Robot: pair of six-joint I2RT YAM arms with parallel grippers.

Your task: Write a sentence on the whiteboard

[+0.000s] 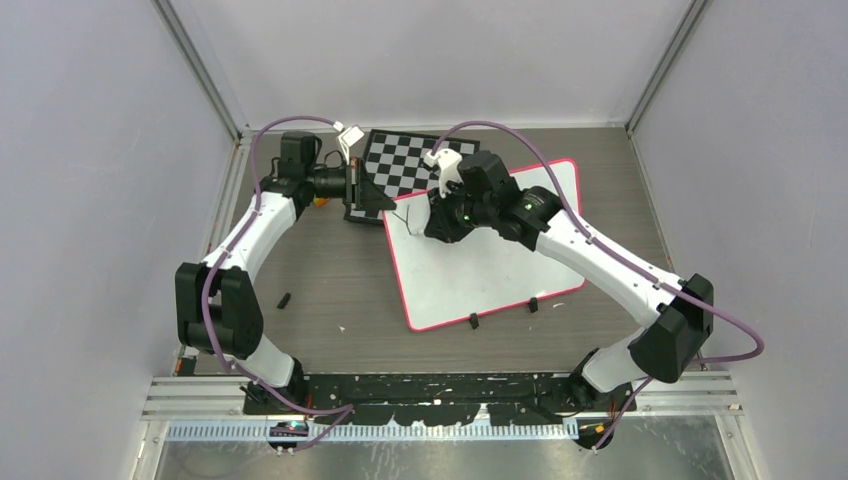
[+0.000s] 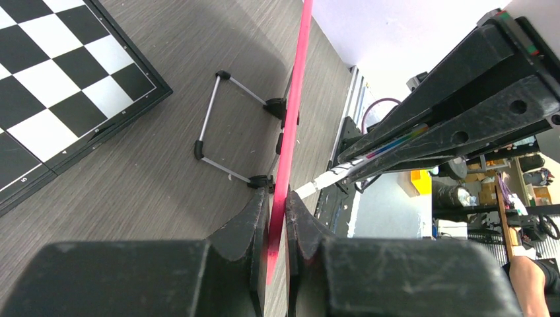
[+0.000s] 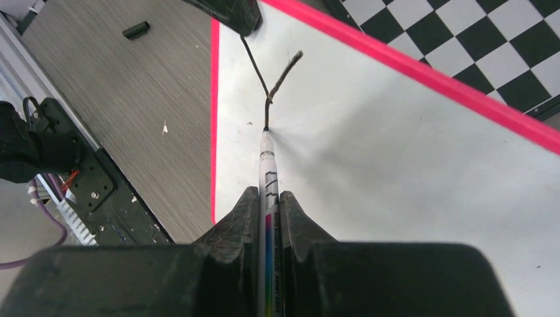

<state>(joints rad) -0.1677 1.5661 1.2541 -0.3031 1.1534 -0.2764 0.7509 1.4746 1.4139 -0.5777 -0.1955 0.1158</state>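
The whiteboard (image 1: 500, 262), white with a pink-red frame, lies slanted on the table. My left gripper (image 1: 377, 203) is shut on the board's far left corner; in the left wrist view its jaws (image 2: 277, 201) pinch the pink edge (image 2: 296, 86). My right gripper (image 3: 267, 197) is shut on a white marker (image 3: 268, 165), whose tip touches the board (image 3: 409, 172) near that corner. Of the sentence, only a Y-shaped black mark (image 3: 267, 92) shows, running up from the marker's tip. From above, the right gripper (image 1: 424, 228) hangs over this corner.
A black-and-white checkerboard (image 1: 405, 162) lies just behind the whiteboard's far left edge. A small black cap (image 1: 284, 299) rests on the table left of the board. Two black clips (image 1: 473, 321) sit on the board's near edge. A wire stand (image 2: 224, 125) shows under the board.
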